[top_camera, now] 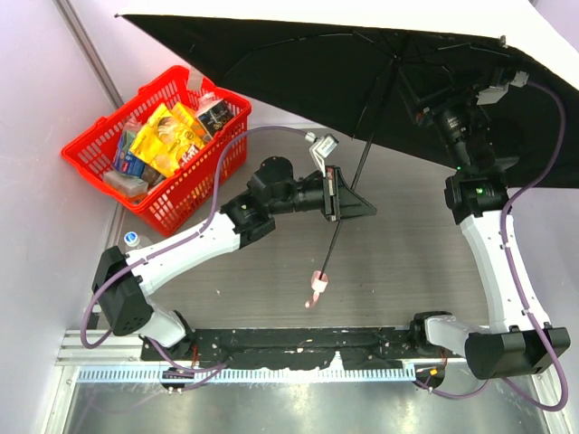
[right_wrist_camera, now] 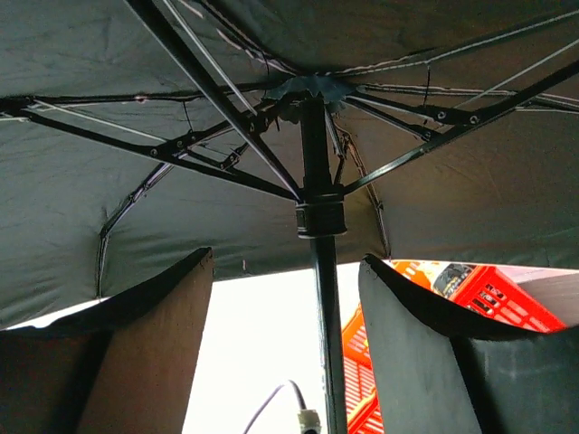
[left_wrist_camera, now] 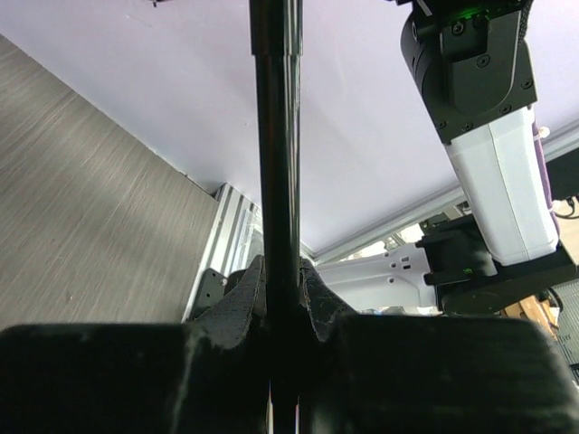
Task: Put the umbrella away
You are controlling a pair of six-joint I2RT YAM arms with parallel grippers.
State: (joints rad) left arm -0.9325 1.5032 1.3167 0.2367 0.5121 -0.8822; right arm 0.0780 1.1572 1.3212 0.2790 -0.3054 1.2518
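Your left gripper (left_wrist_camera: pixel 280 291) is clamped on the umbrella's (top_camera: pixel 298 63) thin black shaft (left_wrist_camera: pixel 276 136), with the pink handle (top_camera: pixel 318 282) hanging beyond it. Your right gripper (right_wrist_camera: pixel 285 271) gapes wide astride the shaft, gripping nothing, the runner (right_wrist_camera: pixel 319 217) just ahead. It looks light but top-heavy, its open canopy (right_wrist_camera: pixel 118 163) floppy; take hold at the stiff runner.

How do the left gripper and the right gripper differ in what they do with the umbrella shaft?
The left gripper is shut on the shaft; the right gripper is open, fingers apart either side of it. The left holds nearer the handle; the right sits under the open canopy. Both face the same shaft.
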